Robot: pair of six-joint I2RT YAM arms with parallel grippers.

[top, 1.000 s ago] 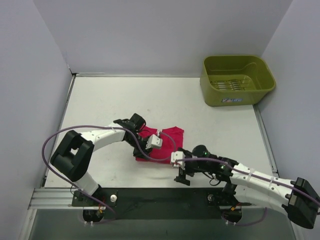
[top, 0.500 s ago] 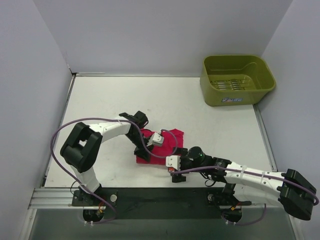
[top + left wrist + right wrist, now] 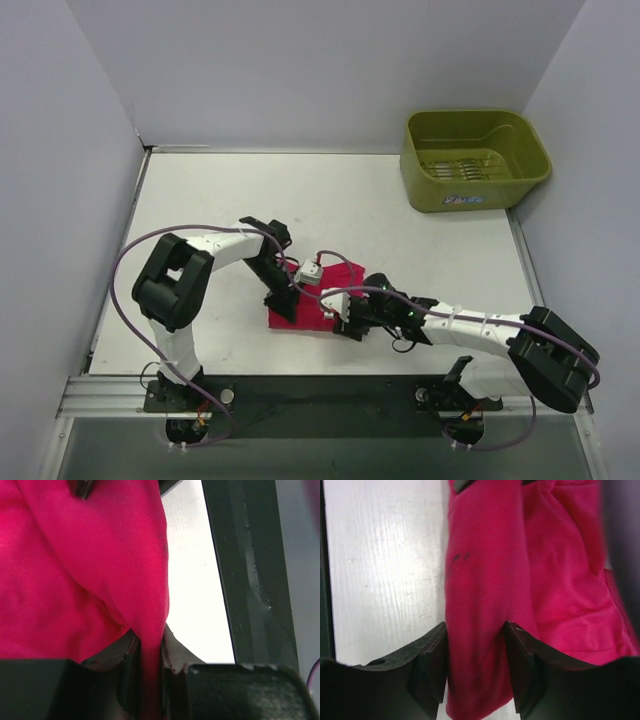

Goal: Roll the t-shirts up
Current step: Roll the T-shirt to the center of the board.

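Magenta-red t-shirt (image 3: 283, 316) is bunched and creased; a thin fold is pinched by left gripper (image 3: 147, 652), a thicker one is between right gripper's closing fingers.

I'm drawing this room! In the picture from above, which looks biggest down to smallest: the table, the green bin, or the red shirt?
Largest: table.
Then: green bin.
Smallest: red shirt, though it is bunched up and partly covered.

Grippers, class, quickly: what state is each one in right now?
Left gripper: closed on the magenta-red thin fabric t-shirt.
Right gripper: closing on a fold of the same t-shirt.
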